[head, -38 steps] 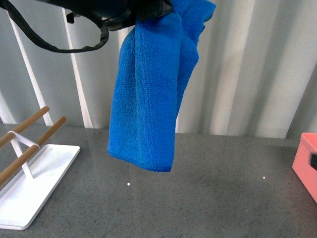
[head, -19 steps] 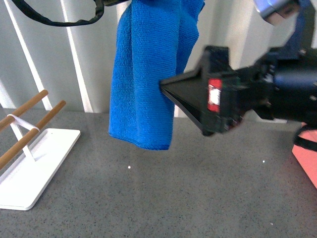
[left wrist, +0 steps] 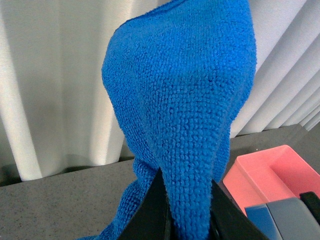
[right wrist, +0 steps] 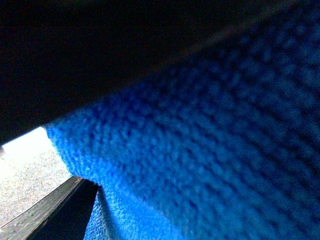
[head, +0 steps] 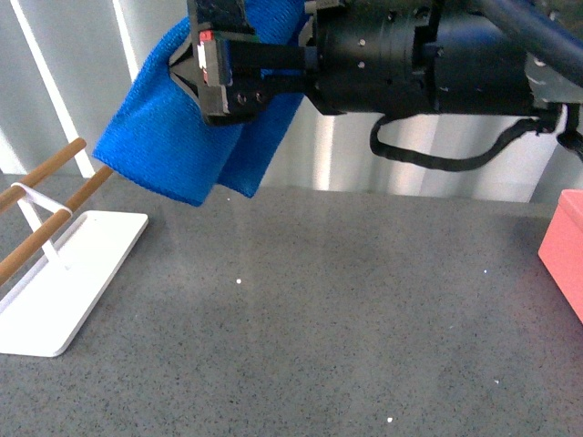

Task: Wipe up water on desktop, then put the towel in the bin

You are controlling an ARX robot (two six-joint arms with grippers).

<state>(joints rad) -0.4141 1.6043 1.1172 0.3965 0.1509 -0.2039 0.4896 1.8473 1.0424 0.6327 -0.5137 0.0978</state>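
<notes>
Front view: shows the right gripper (head: 196, 77) moved across since half a second ago, from beside the hanging towel (head: 168, 150) to hard against its upper part. Shows the towel swung from a straight hang to a slant, with its free end now below and past that gripper's tip. Cannot tell whether the jaws have closed on the cloth; looks set about a fold, no more than that. Puts the bench (head: 346, 309) well below the gripper and the bin (head: 565, 259) far back along the right arm's side, at the picture's edge. Puts a white tray (head: 82, 282) with wooden rods (head: 55, 205) below the towel's free end.

Left wrist view: shows the left gripper (left wrist: 186, 182) clamped on the towel, with cloth rising from between its black fingers (left wrist: 150, 215). Places the bin near, off to one side of this gripper.

Right wrist view: fills with blurred blue pile, very close, dark above. Tells nothing of the jaw gap.

Reads as a hand-over of the towel from left to right. To do it well:
- Close the right gripper fully on a thick fold, well in from the hem.
- Keep the left gripper shut until that hold looks sure.
- Then open and draw away straight, without dragging the cloth.
- Keep the free end off the rods.
</notes>
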